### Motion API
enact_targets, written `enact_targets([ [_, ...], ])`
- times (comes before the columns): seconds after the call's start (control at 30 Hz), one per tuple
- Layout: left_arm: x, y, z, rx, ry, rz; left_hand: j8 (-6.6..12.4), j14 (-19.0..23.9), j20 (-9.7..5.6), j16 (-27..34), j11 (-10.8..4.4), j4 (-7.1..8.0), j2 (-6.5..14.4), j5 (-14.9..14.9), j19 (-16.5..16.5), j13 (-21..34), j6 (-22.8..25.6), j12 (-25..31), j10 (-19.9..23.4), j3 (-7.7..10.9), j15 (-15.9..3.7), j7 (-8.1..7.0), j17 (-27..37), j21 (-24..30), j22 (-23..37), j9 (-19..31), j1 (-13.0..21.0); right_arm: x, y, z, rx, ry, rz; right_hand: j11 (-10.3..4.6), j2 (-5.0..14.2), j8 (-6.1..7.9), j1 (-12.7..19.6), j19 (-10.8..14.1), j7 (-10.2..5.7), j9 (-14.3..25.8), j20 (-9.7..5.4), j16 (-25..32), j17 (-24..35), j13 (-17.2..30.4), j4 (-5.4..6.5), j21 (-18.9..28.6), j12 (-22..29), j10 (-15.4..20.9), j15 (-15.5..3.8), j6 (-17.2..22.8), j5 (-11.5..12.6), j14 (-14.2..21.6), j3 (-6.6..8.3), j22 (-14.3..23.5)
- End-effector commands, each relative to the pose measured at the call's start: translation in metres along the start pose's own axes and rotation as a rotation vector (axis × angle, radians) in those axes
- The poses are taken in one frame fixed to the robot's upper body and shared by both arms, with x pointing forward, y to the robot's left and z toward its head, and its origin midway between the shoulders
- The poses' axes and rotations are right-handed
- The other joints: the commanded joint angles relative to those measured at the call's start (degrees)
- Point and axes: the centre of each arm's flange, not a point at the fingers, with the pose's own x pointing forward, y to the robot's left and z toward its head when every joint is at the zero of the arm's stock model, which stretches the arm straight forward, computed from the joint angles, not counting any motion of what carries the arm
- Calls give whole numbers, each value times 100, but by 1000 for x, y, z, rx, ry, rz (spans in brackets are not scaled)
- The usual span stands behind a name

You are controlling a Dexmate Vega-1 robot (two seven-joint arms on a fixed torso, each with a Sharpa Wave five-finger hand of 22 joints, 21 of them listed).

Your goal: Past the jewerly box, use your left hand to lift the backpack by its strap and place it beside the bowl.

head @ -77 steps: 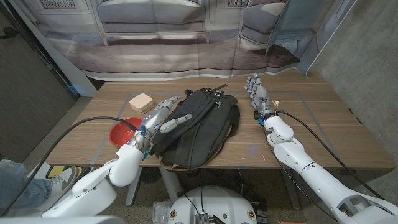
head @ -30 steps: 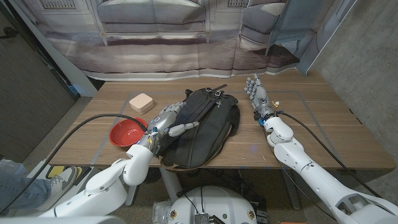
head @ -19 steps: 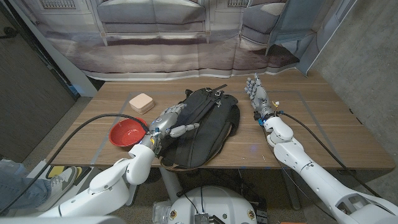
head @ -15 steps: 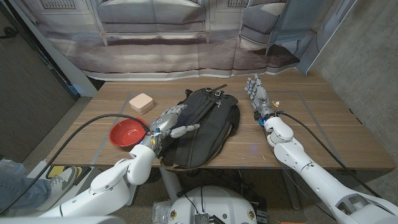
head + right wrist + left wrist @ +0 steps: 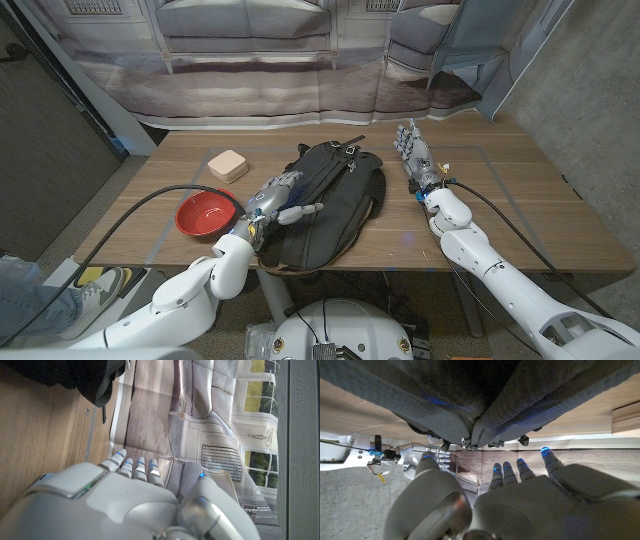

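Wooden tabletop [image 5: 520,200], one, carrying three loose items. Item one: black backpack [image 5: 330,200], single, lying flat at the middle of the tabletop, its lower end reaching the near edge, zip pulls and a thin strap end at its far end. Item two: red bowl [image 5: 204,213], single, round, near the left front edge, well apart from the backpack's body, with the left arm's black cable passing over its far rim. Item three: jewelry box [image 5: 229,164], single, pale peach, square with rounded corners, lid closed, set farther back than the bowl and to the left of the backpack's far end. Left hand [image 5: 275,197], one, placed at the backpack's left flank between bowl and bag, fingers spread and reaching over the dark fabric, thumb extended across it; nothing gripped, fingers apart; the left wrist view shows the fingertips [image 5: 502,471] short of the bag's folds and strap hardware. Right hand [image 5: 413,150], one, held above the tabletop just right of the backpack's far end, fingers straight and apart, holding nothing, clear of the bag. Backdrop: printed curtain [image 5: 300,60] behind the tabletop. A person's shoe [image 5: 95,290] at the lower left floor.
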Motion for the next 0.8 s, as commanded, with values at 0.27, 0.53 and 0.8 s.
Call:
enact_targets([
  [0.27,1,-14,3,88,41,18,22,26,17,49,-64,-7,-20,48,58,32,63,30,30,-20,0,-52,12,13,11,12,39,-1,-1,-2,6,6,-3,25,42,-17,39,47,-17,33,-18,-18,10,22,-12,3,-29,31,-10,64,-34,19,-12,5],
  [0.53,4,-14,4,83,33,-16,32,51,15,57,-86,-9,-16,56,69,33,94,39,56,-31,-27,-58,13,13,12,12,50,3,0,-4,8,9,7,31,45,-13,43,47,-31,34,-15,-20,10,22,-15,2,-27,45,-8,76,-35,19,-16,5],
  [0.8,13,-20,5,73,19,-50,33,54,13,56,-91,-9,-6,66,86,33,103,38,56,-39,-33,-50,14,14,13,13,61,4,0,-5,12,12,5,16,47,-13,45,48,-29,34,-14,-21,10,22,-18,2,-32,41,-12,83,-35,22,-20,6],
])
